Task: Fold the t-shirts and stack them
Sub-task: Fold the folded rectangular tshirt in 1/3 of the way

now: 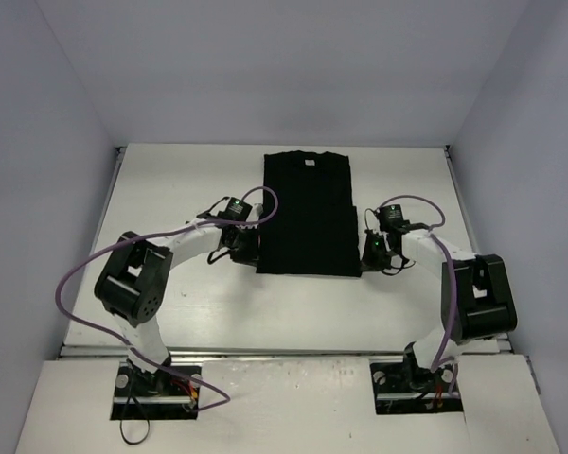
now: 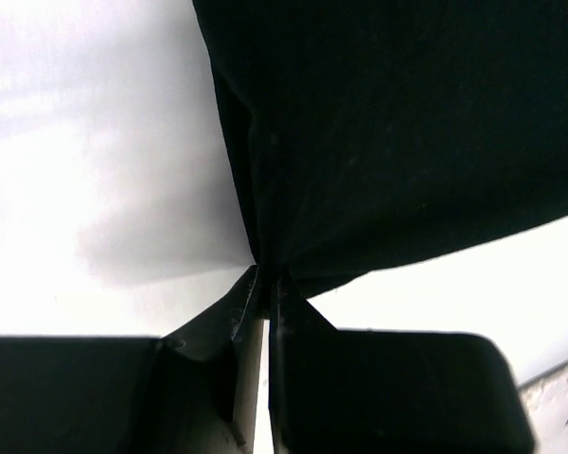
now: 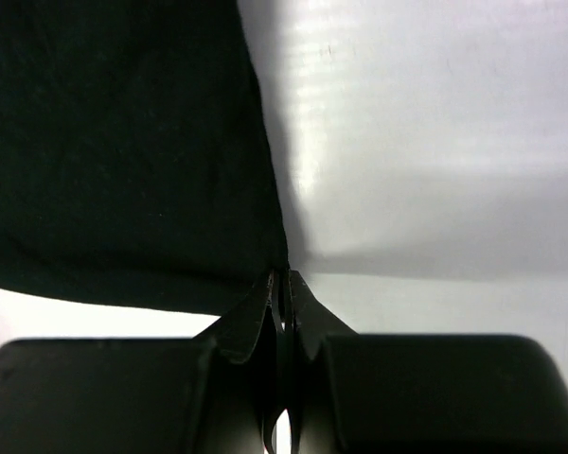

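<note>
Left gripper (image 2: 265,281) is clamped tight, both fingers (image 2: 298,317) pressed together on the near left corner of the t-shirt (image 2: 398,132), and you can see the black fabric bunching into a little pucker right at the tips. Same deal on the other side: the right gripper (image 3: 282,281) is pinched closed on the near right corner of the t-shirt (image 3: 114,142), with the cloth edge running straight down into the tips.

From the top view, the left gripper (image 1: 243,245) and right gripper (image 1: 368,249) sit at the two near corners of the t-shirt (image 1: 308,213). The shirt lies flat as a long, narrow rectangle with the sleeves tucked in, collar end at the far side, roughly in the middle of the white table (image 1: 170,189).

There's a small pale neck tag (image 1: 310,162) at the collar, but it's way too tiny to read. The side of the shirt facing up looks plain black.

A purple cable (image 1: 267,200) loops over each arm. Pale walls (image 1: 284,66) box the table in on three sides.
</note>
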